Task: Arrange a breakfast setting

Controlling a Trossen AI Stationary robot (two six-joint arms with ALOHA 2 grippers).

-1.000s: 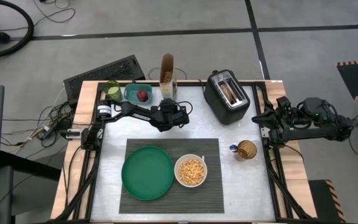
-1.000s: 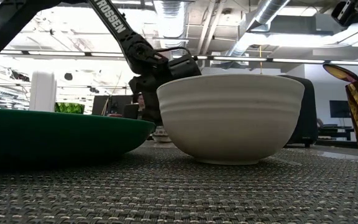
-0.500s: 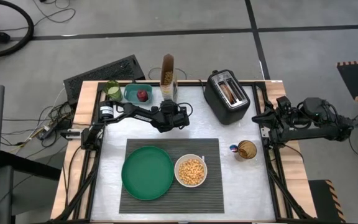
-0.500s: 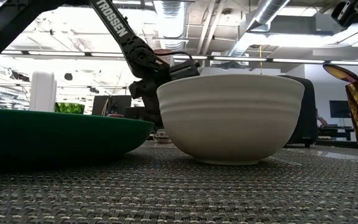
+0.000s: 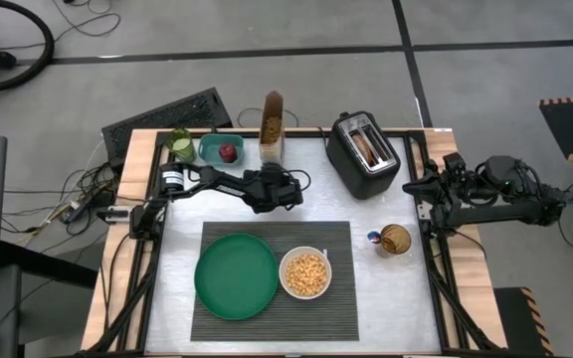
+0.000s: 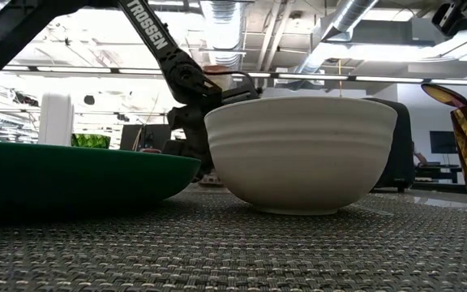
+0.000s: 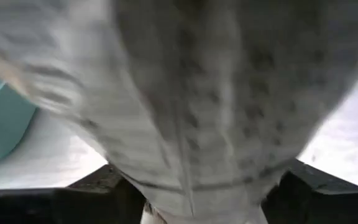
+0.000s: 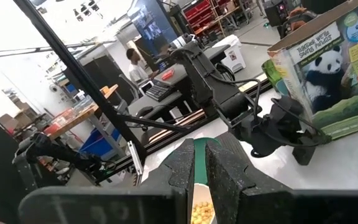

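A dark grey ribbed placemat (image 5: 341, 298) lies at the table's near middle. On it are a green plate (image 5: 236, 275) and a white bowl (image 5: 305, 273) that holds cereal. A red apple (image 5: 228, 152) sits in a teal container (image 5: 211, 149) at the far left. A small blue-and-pink spoon (image 5: 373, 238) sticks out of an amber glass (image 5: 395, 240). What looks like a bagel half shows in the toaster. My left gripper (image 5: 273, 184) is opening around a tall cereal box (image 5: 272, 124) at the far middle. My right gripper (image 8: 201, 165) is shut and empty at the table's right edge. My left gripper is at the cereal box's lower part (image 8: 297, 118), one finger (image 7: 104, 193) on each side of it. The fingers come slanting down from the table's near side. The box stands about upright. I cannot tell whether its bottom is on the table.
A black toaster (image 5: 362, 154) stands at the far right of the box. A green-topped jar (image 5: 179, 143) stands left of the teal container. Bare tabletop lies between the box and the placemat.
My left gripper has gone down a little with the cereal box, and is now opening to let go of it. The box has stayed about upright at the far middle.
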